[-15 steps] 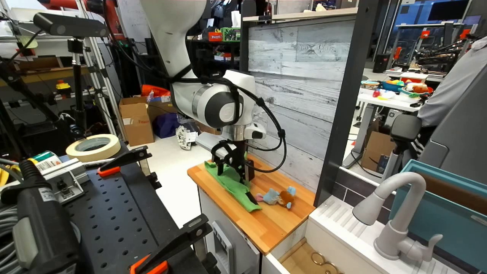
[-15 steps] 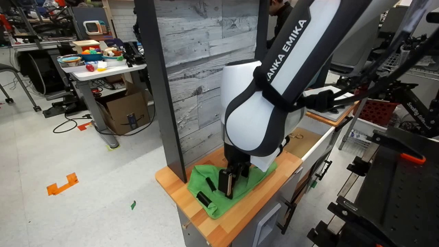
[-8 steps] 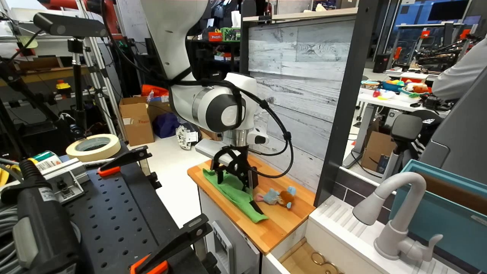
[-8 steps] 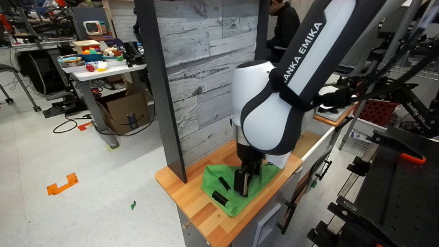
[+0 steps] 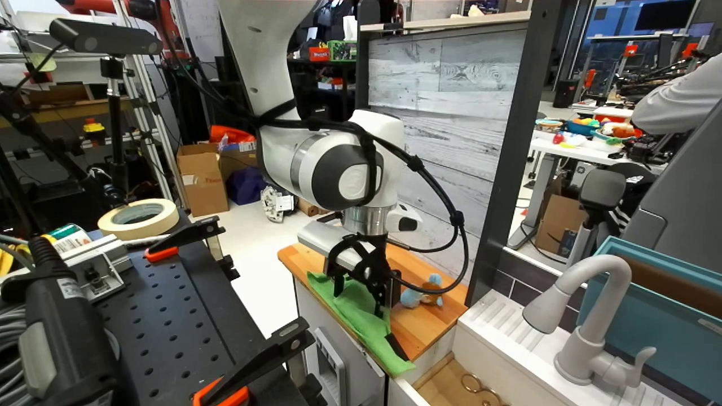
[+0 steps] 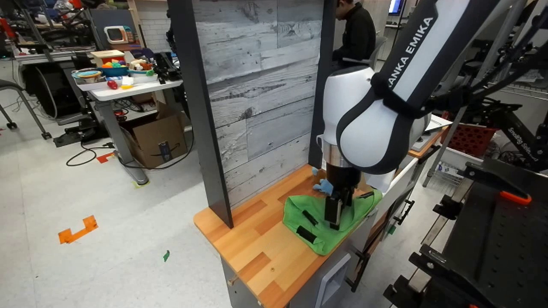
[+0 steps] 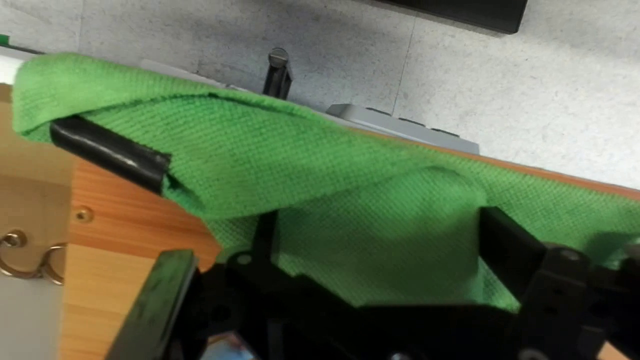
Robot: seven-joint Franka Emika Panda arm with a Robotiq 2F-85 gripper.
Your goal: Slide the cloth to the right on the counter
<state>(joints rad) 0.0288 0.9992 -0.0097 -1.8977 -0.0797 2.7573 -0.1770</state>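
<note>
The green cloth (image 5: 355,313) with black strips lies on the wooden counter. It also shows in an exterior view (image 6: 319,237) and fills much of the wrist view (image 7: 320,150). One end hangs past the counter's edge over the open drawer. My gripper (image 7: 380,225) points down onto the cloth, its two black fingers wide apart. A low fold of cloth rises between them in the wrist view. In both exterior views the gripper (image 5: 359,299) (image 6: 341,214) has its fingertips at the cloth. The cloth under the fingertips is partly hidden.
The wooden counter (image 6: 261,252) ends at a grey panelled wall (image 6: 261,85). A blue and brown plush toy (image 5: 420,296) lies close beside the gripper. The open drawer (image 5: 445,383) holds scissors (image 5: 476,384). A sink with a faucet (image 5: 581,338) stands beyond.
My gripper and the cloth have moved together along the counter toward the drawer and sink. The cloth's leading end now overhangs the counter edge. The fingers stay apart.
</note>
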